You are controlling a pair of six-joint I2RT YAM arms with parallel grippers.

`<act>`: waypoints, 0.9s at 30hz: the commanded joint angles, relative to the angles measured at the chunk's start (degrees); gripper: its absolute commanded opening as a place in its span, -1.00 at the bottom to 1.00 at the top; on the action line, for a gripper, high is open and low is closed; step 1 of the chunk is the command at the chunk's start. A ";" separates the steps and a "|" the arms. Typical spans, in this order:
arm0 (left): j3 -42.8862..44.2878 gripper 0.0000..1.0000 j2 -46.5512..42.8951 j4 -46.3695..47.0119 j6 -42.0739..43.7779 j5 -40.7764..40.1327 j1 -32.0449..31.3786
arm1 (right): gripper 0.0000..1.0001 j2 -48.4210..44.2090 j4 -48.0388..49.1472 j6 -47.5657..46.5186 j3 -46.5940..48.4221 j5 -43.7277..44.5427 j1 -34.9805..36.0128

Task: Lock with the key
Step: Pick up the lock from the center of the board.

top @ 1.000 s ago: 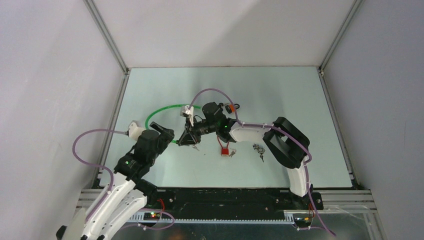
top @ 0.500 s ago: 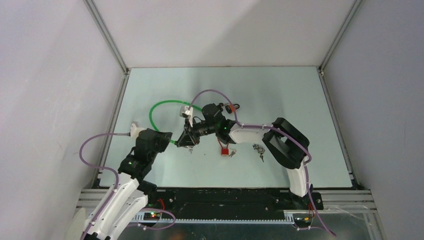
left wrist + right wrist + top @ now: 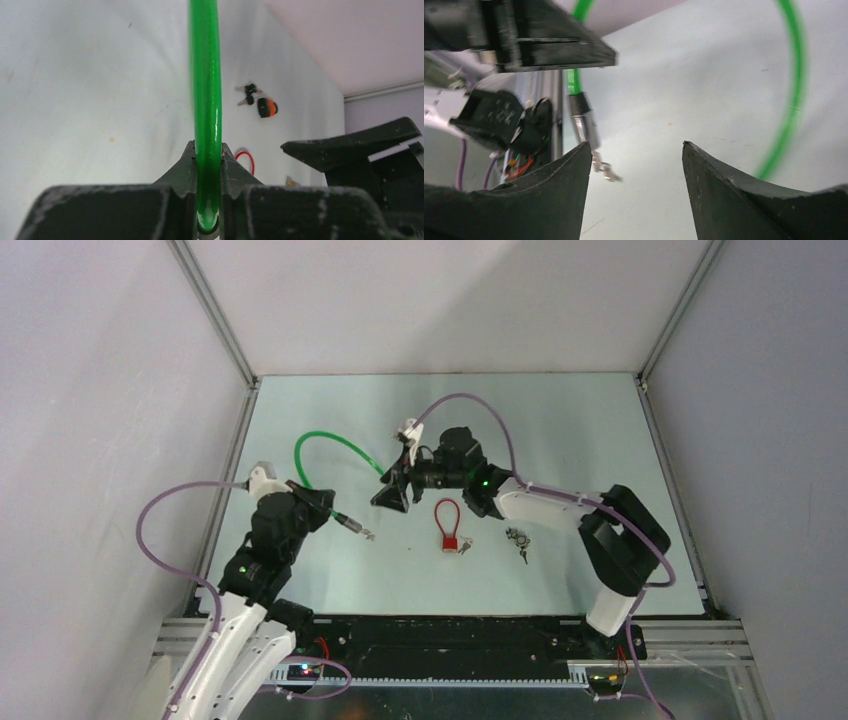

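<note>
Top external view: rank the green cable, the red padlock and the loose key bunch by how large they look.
Largest to smallest:
1. green cable, a long arc
2. red padlock, counting its loop
3. key bunch, clearly the smallest

The gaps are wide, so nearness to the camera does not change the order.

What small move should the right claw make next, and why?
Probably ease the open right claw toward the small key hanging from the metal barrel of the green cable. The left claw is shut on that cable, steadying it, and the key sits just off the right fingertips, ungripped.
</note>
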 commanded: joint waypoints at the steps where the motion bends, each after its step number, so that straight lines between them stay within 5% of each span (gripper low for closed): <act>1: 9.11 -1.00 0.22 3.74 11.94 4.13 0.52 | 0.38 -5.27 -5.91 -0.66 -0.49 10.98 -1.48; 6: 17.00 -1.00 2.30 3.66 20.96 14.29 0.53 | 0.39 -5.12 -8.51 2.04 -0.50 21.04 -1.82; 12: 22.22 -1.00 2.27 3.64 25.88 26.37 0.53 | 0.41 -2.52 -7.45 10.01 -0.50 21.97 -1.69; 27: 24.62 -1.00 -0.50 3.67 27.54 32.05 0.48 | 0.27 -6.86 -2.25 16.48 -4.23 19.77 -1.42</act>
